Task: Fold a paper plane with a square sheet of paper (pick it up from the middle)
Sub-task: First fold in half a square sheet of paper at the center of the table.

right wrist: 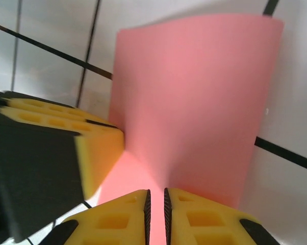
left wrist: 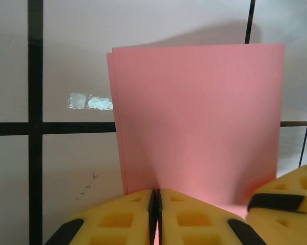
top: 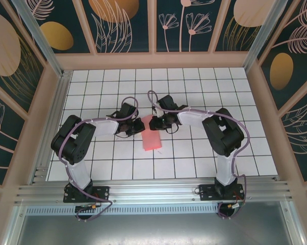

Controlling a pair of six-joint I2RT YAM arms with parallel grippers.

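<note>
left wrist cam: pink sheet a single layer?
No: the square sheet of paper shows two slightly offset edges down its left side, so it is folded double.

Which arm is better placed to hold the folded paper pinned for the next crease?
Left, probably: the left gripper is clamped tight on the edge of the paper; the right gripper shows a slight jaw gap.

White grid table (top: 204,153), folded pink paper (top: 152,139) atop

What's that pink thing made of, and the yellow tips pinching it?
The pink sheet looks like thin matte paper: doubled layers with offset edges, bowing. The yellow fingertips look like foam or soft rubber, moulded with square pockets; unclear which.
</note>
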